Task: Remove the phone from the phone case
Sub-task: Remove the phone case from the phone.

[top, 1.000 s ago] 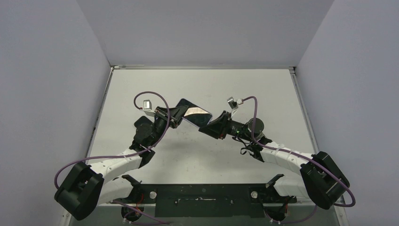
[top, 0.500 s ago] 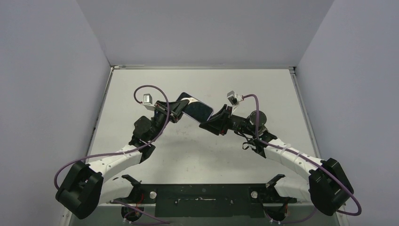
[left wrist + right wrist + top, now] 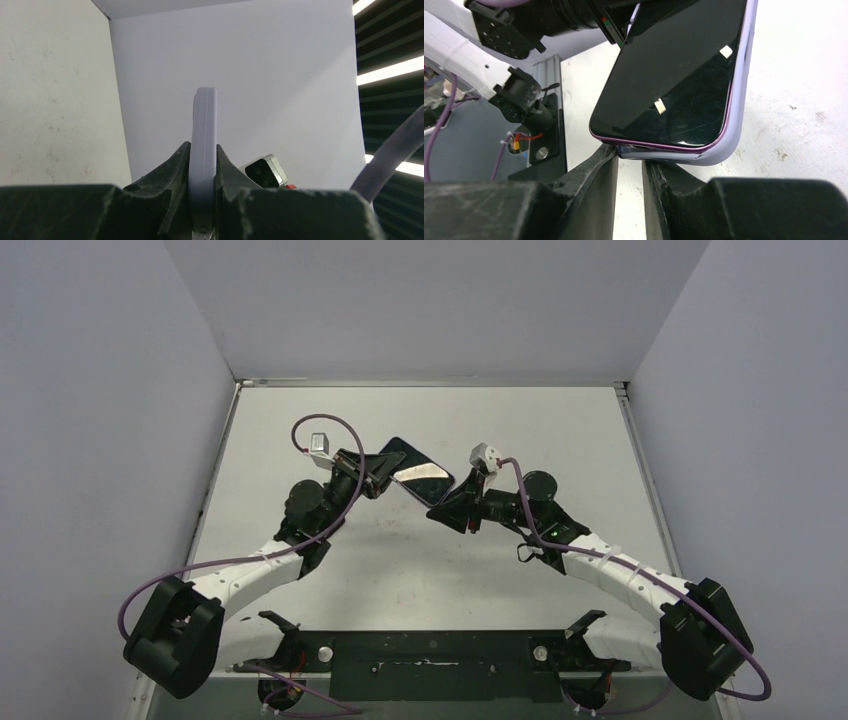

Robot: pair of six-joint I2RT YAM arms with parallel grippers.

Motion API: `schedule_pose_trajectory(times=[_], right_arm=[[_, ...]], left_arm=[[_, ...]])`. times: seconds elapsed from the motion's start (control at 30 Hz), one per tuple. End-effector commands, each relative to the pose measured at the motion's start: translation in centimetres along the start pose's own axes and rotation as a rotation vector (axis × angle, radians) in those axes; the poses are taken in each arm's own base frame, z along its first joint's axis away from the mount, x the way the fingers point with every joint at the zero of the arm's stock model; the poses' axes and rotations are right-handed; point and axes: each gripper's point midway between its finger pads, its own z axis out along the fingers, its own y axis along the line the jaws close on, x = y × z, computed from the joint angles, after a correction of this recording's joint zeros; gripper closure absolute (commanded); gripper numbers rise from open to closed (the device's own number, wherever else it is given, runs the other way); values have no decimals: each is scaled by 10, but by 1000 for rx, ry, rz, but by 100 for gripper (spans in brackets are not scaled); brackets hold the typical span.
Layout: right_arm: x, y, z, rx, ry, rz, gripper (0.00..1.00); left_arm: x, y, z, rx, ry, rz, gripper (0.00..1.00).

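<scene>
Above the middle of the tabletop (image 3: 520, 420), the phone (image 3: 420, 476) sits partly in its lilac phone case (image 3: 737, 115). It is held off the surface between the two arms, screen up and tilted.

The left pincer (image 3: 376, 472) is clamped tight on one end of the case. In the left wrist view the lilac edge stands upright, squeezed between both fingers (image 3: 176, 170) with no gap on either side.

The right pincer (image 3: 629, 156) meets the opposite end. Its fingers stand a narrow slit apart, with bare tabletop showing through the slit. The rounded lower edge of the case lies across their tips (whether they pinch that lip or only touch it, I cannot tell). Along that edge the dark glass is partly out of the lilac rim, its left corner sticking out over it, and a thin purple line marks the seam along the long side and round the corner.

Bare tabletop spreads beyond the phone toward the rear wall (image 3: 430, 310). The side walls (image 3: 100, 440) stand well apart from both arms. On the near side, a band of surface lies between the phone and the arm bases (image 3: 430, 660).

Purple cables (image 3: 330, 428) loop up from each wrist, and the left one arches just beside the left pincer.
</scene>
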Motion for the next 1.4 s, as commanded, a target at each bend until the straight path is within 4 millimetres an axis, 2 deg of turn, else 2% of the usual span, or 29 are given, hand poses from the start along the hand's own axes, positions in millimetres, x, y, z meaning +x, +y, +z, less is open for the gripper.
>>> schedule_pose_trajectory(times=[0.0,0.13,0.3,0.37,0.5,0.57,0.67,0.87,0.97,1.13,1.37], right_arm=[[-17,-33,2,140,-28,-163,100],[-6,-31,-3,131,1,-145,98],[3,-15,-11,72,84,-134,69],[3,-10,-17,69,94,-139,63],[-3,-2,-27,73,89,-167,55],[-9,-1,-31,95,93,-176,39],[-17,9,-31,41,131,-206,26],[-10,21,-27,-92,232,-238,26],[-9,35,-25,-185,219,-247,28],[-11,38,-19,-227,207,-255,30],[-15,51,-4,-316,192,-289,34]], left_arm=[[48,-63,-14,193,257,12,100],[37,-65,-14,192,268,100,100],[15,-50,-19,146,282,254,100],[11,-43,-22,130,307,312,100],[9,-37,-24,125,371,403,100],[8,-36,-23,122,407,449,100],[12,-35,-21,127,473,527,100],[19,-39,-20,155,588,632,100],[23,-43,-21,187,632,656,100],[31,-57,-28,259,684,694,100],[40,-65,-35,315,734,716,100]])
